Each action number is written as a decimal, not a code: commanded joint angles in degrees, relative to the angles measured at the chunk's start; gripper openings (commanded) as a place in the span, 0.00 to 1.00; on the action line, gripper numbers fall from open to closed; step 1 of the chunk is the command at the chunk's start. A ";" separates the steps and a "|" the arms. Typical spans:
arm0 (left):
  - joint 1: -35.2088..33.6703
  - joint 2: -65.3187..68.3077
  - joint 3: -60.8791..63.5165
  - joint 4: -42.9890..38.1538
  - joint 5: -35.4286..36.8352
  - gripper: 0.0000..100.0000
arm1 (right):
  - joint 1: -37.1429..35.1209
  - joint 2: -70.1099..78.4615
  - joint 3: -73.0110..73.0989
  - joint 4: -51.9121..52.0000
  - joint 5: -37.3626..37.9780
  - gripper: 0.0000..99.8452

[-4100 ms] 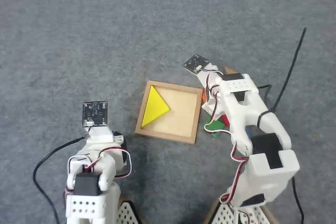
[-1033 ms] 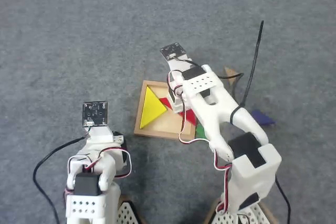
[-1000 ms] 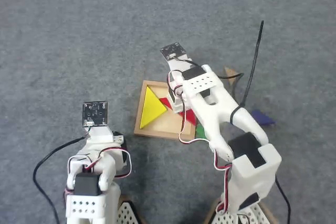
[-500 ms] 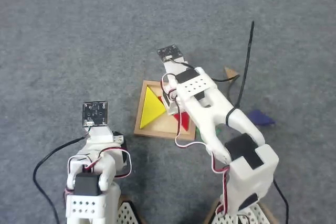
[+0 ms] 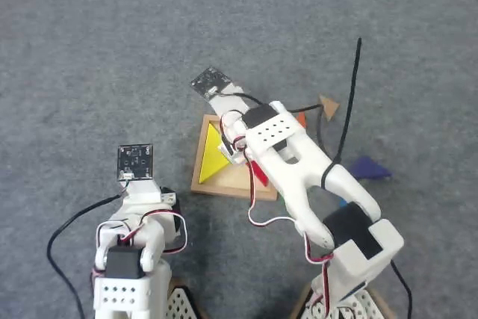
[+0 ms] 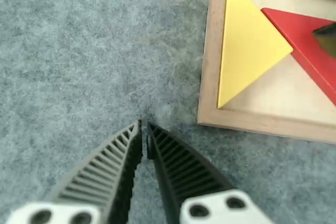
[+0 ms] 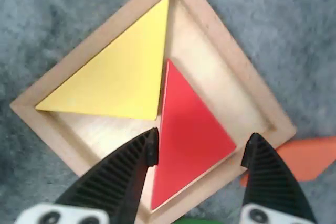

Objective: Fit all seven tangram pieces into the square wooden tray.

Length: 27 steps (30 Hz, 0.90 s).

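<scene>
The square wooden tray (image 5: 200, 181) (image 7: 220, 40) (image 6: 206, 66) lies in the middle of the grey mat. A yellow triangle (image 5: 213, 156) (image 7: 115, 82) (image 6: 247, 51) lies flat along one side of it. A red triangle (image 5: 258, 172) (image 7: 189, 135) (image 6: 304, 40) lies flat beside the yellow one, edge to edge. My right gripper (image 7: 202, 150) hangs open over the tray, one finger on each side of the red triangle. My left gripper (image 6: 143, 126) is shut and holds nothing, low over the mat just outside the tray's rim.
Loose pieces lie on the mat beyond the tray on the right arm's side: an orange one (image 5: 301, 119) (image 7: 304, 156), a brown triangle (image 5: 327, 104), a purple one (image 5: 370, 168) and a green one (image 7: 189, 221). The right arm's black cable (image 5: 351, 87) stands up over them.
The right arm has swung left from the loose pieces to over the tray, and its wrist has turned. The red triangle went from beside the tray into it. The left arm has stayed still.
</scene>
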<state>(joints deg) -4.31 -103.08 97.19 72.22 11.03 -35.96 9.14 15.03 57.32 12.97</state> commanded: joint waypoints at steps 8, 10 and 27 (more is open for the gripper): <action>-0.26 -1.14 -0.75 0.09 -0.53 0.01 | -2.86 3.82 -0.62 -2.42 13.98 0.28; -0.26 -1.14 -0.75 0.09 -0.53 0.01 | -2.24 3.12 -0.53 -1.10 13.89 0.28; -0.26 -1.14 -0.75 0.09 -0.53 0.01 | -1.19 -5.93 13.10 -0.31 -16.88 0.27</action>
<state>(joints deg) -4.31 -103.08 97.19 72.22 11.03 -38.24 3.87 28.48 58.20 -2.59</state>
